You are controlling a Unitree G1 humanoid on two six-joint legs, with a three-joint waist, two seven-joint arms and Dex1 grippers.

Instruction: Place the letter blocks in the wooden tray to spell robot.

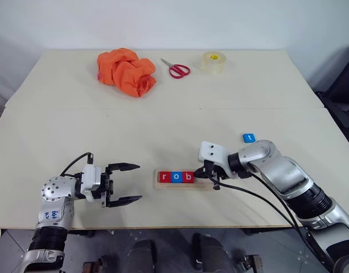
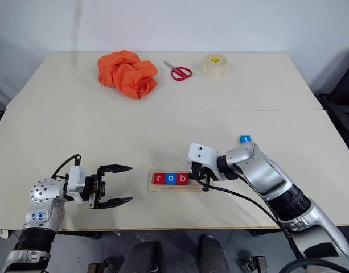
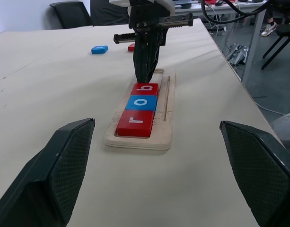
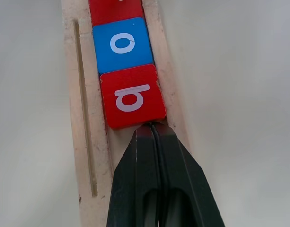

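A: While the right gripper sits pinched together, empty, tips against the b block, where's the tray?
B: Near table edge, centre. It holds r, o, b in a row. The t block lies far right of it. Left gripper gapes apart, empty, left of the tray.

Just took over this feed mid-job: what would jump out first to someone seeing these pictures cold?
The wooden tray near the table's front edge already holds three letter blocks spelling r, o, b, and the right gripper, jaws shut, has its tip in the tray against the red b. The left gripper hovers to the tray's left, jaws open and empty. A blue t block lies loose behind the right arm; a crumpled orange cloth sits at the far side.
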